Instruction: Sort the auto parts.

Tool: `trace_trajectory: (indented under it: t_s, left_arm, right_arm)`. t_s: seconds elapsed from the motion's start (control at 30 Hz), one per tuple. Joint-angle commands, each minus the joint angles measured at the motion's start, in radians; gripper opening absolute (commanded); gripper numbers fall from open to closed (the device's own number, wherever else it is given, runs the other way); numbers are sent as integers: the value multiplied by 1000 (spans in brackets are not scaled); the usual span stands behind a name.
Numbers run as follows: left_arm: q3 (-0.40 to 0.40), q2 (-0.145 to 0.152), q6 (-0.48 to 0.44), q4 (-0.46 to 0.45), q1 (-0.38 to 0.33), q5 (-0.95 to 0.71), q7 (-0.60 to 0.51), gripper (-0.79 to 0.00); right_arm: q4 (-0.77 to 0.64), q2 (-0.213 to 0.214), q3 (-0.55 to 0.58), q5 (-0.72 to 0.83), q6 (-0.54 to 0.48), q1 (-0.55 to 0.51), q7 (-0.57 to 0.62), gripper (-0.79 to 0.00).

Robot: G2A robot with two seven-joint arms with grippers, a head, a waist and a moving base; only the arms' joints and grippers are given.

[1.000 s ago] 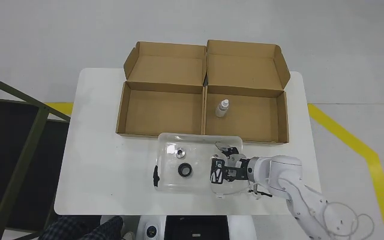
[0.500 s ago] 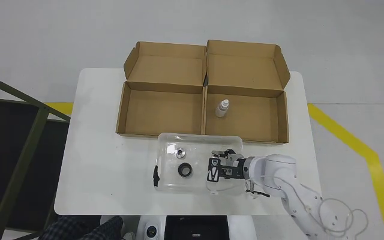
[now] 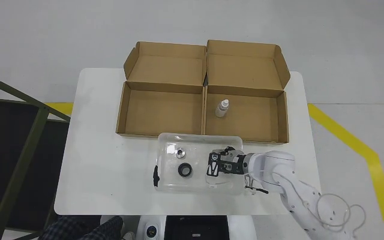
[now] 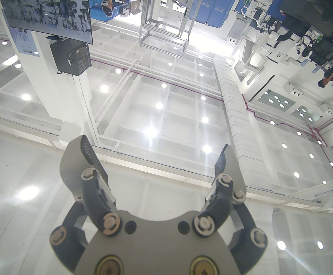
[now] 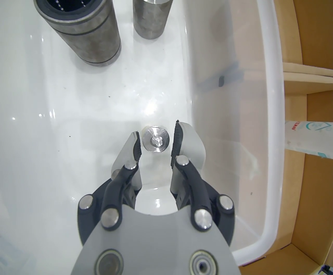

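Auto parts (image 3: 185, 170) are sitting loose in a clear bin (image 3: 201, 135) at the middle of the table's (image 3: 102, 150) near edge, which makes sense as the pick-from spot. Two open cardboard boxes (image 3: 159, 114) are lined up side by side along the far edge as the drop-off spots, I'd guess one box per kind of part. The right-hand box already has a little white bottle (image 3: 222, 108) in it, close to its left wall. In the bin there's a fat ringed sleeve (image 5: 88, 33) and a plain metal slug (image 5: 151, 18) standing upright in the left half. A longish silver part stands round end up on the bin floor in the right half. The right gripper (image 5: 155, 139) is down inside the bin with its fingers partly open, one on each side of that part. There's a thin gap on both sides, so it's lined up for a pinch but hasn't got hold of anything yet. Going in low and square like that looks deliberate to me, since the part has some length to grab. The left gripper (image 4: 154, 145) is pointing up at the ceiling, fingers spread wide and holding nothing, I reckon just to keep out of the way.
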Motion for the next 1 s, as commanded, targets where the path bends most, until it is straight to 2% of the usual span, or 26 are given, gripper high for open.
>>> trace_trajectory:
  t_s: [0.0,0.03,0.07,0.1,0.4,0.63,0.83,0.97]
  left_arm:
    - [0,0,0,0,0,0,0,0]
    - [0,0,0,0,0,0,0,0]
    - [0,0,0,0,0,0,0,0]
    - [0,0,0,0,0,0,0,0]
    - [0,0,0,0,0,0,0,0]
    - [0,0,0,0,0,0,0,0]
    - [0,0,0,0,0,0,0,0]
    - [0,0,0,0,0,0,0,0]
  right_arm:
    - [2,0,-3,-1,3,2,-1,-637]
    - [2,0,-4,-1,4,3,-1,-683]
    - [2,-1,-6,-1,3,4,-1,-773]
    - [1,-1,-7,1,2,5,-1,-785]
    - [-63,7,20,42,-19,-13,-28,-785]
    - [-87,13,53,113,-51,-25,-103,-785]
    - [-68,13,71,219,-62,-28,-259,-785]
    - [-65,13,96,246,-34,-32,-335,-785]
